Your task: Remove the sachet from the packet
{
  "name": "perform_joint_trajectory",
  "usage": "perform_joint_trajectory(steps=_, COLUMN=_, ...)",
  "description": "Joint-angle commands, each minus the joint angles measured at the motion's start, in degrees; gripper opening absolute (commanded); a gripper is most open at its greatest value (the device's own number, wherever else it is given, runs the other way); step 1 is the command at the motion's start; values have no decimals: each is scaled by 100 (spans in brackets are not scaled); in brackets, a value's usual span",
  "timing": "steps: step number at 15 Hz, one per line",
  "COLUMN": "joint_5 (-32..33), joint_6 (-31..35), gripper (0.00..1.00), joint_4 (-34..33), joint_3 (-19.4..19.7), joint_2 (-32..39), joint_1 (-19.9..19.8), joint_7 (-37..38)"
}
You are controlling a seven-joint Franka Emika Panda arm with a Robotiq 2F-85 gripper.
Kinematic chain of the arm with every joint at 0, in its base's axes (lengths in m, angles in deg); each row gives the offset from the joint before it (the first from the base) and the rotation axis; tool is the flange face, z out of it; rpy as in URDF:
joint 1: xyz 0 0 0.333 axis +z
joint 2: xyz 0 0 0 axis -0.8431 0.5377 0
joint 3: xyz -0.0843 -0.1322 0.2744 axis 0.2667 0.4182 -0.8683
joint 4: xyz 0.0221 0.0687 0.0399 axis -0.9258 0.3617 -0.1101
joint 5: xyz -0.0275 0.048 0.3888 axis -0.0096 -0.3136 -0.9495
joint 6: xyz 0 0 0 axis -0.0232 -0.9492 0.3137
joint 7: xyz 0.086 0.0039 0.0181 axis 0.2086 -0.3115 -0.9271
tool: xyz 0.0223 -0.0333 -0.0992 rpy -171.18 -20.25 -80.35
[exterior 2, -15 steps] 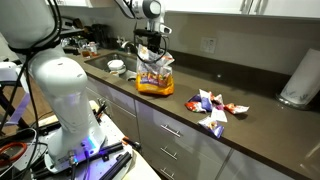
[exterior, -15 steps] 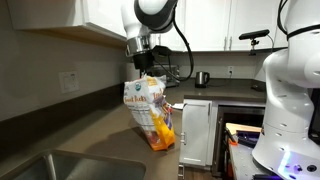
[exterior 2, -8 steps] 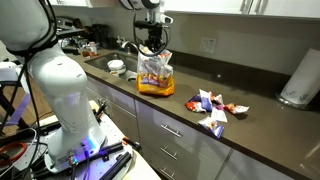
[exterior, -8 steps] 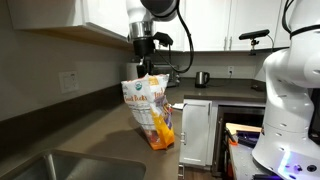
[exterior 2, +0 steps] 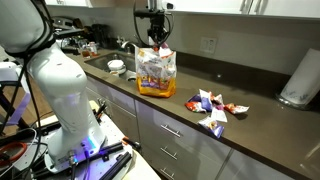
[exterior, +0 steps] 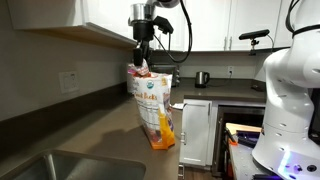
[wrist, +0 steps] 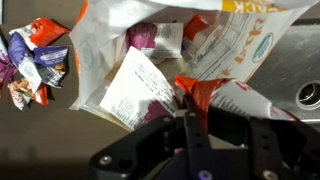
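Gripper [exterior: 143,60] hangs straight down over the packet [exterior: 153,105] in an exterior view, its fingertips at the pouch's open top. The packet stands upright on the dark counter [exterior: 90,130], white above and orange-yellow below, near the front edge.

From the opposite side, in an exterior view, the gripper [exterior 2: 153,42] sits just above the packet [exterior 2: 156,75]. Close by along the counter lies a small heap of loose sachets [exterior 2: 212,106], and farther on stands a white paper-towel roll [exterior 2: 298,78].

Wrist view: the gripper [wrist: 192,112] comes in from the bottom with its jaws narrow, pinched on a red-orange sachet [wrist: 200,92] at the packet's mouth. The packet [wrist: 240,45] gapes open, with 1 white printed sachet [wrist: 135,90] and other wrappers inside. At the upper left the loose sachets [wrist: 30,60] lie on the counter.
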Motion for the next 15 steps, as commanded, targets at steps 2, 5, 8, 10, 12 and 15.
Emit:
perform_joint_trajectory(steps=2, joint_5=195, joint_6=-154, gripper=1, joint_4=-288, joint_3=-24, joint_2=-126, joint_1=-154, joint_7=108)
perform_joint_trajectory(steps=5, joint_5=283, joint_6=-193, gripper=1, joint_4=-511, joint_3=-18, joint_2=-204, joint_1=-206, joint_7=118)
perform_joint_trajectory(steps=8, joint_5=295, joint_6=-278, gripper=1, joint_4=-797, joint_3=1, joint_2=-259, joint_1=-240, joint_7=114)
perform_joint_trajectory(steps=10, joint_5=395, joint_6=-243, gripper=1, joint_4=-913, joint_3=-6, joint_2=-296, joint_1=-290, joint_7=193)
perform_joint_trajectory(steps=12, joint_5=575, joint_6=-195, gripper=1, joint_4=-961, joint_3=4, joint_2=-296, joint_1=-369, joint_7=323)
perform_joint_trajectory(steps=15, joint_5=909, joint_6=-113, gripper=1, joint_4=-851, joint_3=67, joint_2=-277, joint_1=-558, joint_7=597)
